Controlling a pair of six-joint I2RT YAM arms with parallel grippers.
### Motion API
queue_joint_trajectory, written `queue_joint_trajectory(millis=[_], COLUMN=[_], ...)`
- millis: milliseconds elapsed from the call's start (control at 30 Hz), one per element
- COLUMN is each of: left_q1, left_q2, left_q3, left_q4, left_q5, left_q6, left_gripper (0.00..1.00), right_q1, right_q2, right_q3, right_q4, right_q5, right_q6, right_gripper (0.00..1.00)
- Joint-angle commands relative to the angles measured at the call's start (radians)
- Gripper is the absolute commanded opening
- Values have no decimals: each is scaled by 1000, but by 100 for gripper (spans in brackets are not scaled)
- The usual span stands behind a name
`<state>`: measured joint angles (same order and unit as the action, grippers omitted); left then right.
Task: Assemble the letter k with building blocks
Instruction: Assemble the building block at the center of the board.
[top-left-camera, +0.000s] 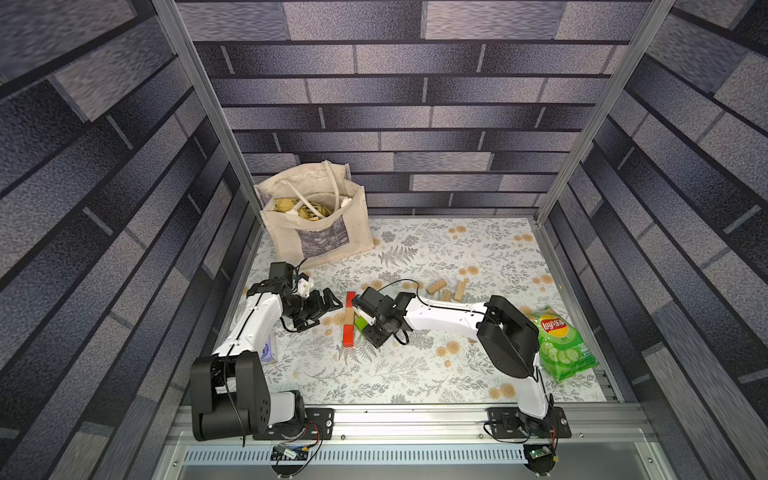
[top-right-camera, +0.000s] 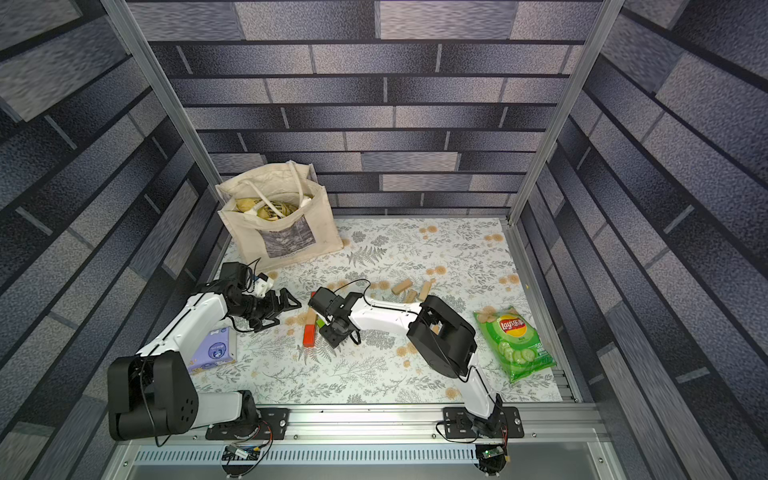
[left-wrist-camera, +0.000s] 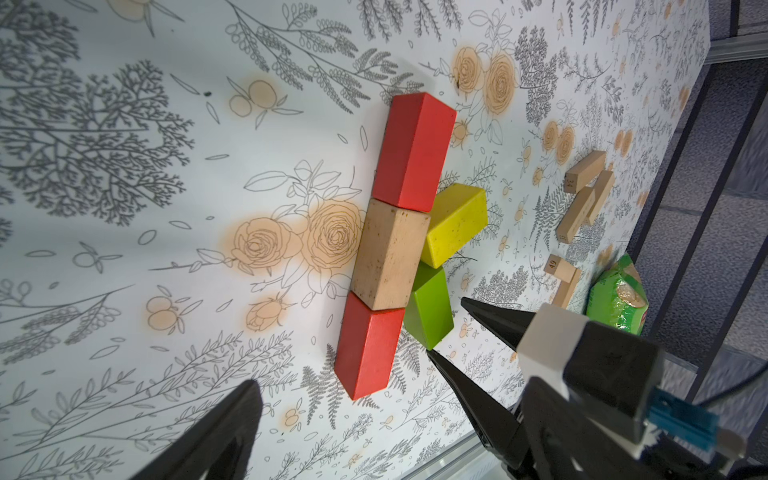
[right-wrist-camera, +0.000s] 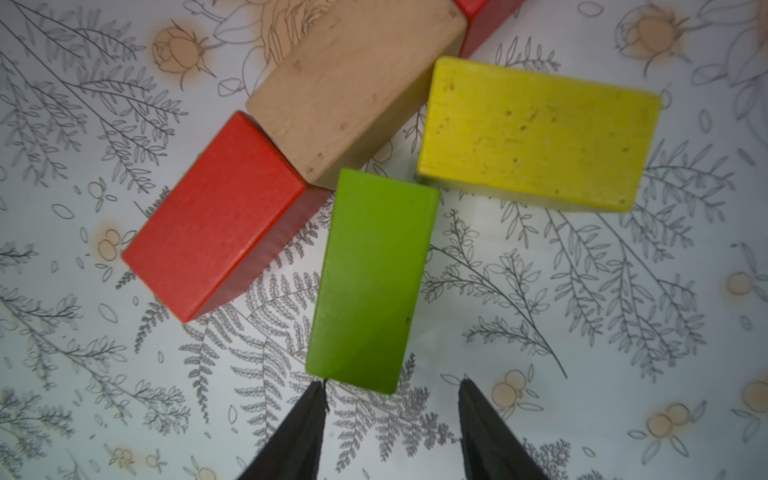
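The letter k lies flat on the floral cloth. Its spine is a red block (left-wrist-camera: 413, 151), a tan block (left-wrist-camera: 390, 253) and a second red block (left-wrist-camera: 368, 349) end to end. From the tan middle block (right-wrist-camera: 353, 79) a yellow block (right-wrist-camera: 536, 133) and a green block (right-wrist-camera: 370, 282) slant out. My right gripper (right-wrist-camera: 393, 380) is open around the green block's outer end, one fingertip (right-wrist-camera: 320, 388) at its corner. In a top view the right wrist covers the yellow block beside the spine (top-left-camera: 348, 318). My left gripper (top-left-camera: 329, 313) stands wide open just left of the spine.
Loose tan blocks (top-left-camera: 437, 285) lie behind the right arm. A canvas tote bag (top-left-camera: 316, 220) stands at the back left. A green crisp bag (top-left-camera: 561, 345) lies at the right edge. A purple tissue pack (top-right-camera: 214, 349) sits under the left arm.
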<state>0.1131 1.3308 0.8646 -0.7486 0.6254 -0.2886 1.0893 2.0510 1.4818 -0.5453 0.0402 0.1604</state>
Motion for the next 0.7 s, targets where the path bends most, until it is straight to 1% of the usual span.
queue_joint_trajectory(millis=[0, 200, 267, 367, 633, 667], left_q1=[6, 7, 7, 7, 7, 7], left_q2=[10, 10, 8, 8, 8, 8], left_q3=[10, 11, 10, 9, 10, 10], left_q4=[-17, -17, -17, -17, -17, -17], left_q5=[20, 22, 23, 23, 23, 23], left_q6=[22, 23, 23, 23, 23, 23], left_gripper=[100, 100, 100, 100, 100, 100], right_q1=[11, 14, 15, 17, 23, 23], right_q2=[-51, -48, -48, -48, -34, -2], right_q3=[-18, -12, -14, -15, 3, 6], right_q4=[6, 15, 19, 26, 22, 21], right_q5=[0, -17, -25, -31, -22, -21], right_q6=[16, 27, 26, 28, 33, 33], right_gripper=[54, 54, 55, 59, 61, 61])
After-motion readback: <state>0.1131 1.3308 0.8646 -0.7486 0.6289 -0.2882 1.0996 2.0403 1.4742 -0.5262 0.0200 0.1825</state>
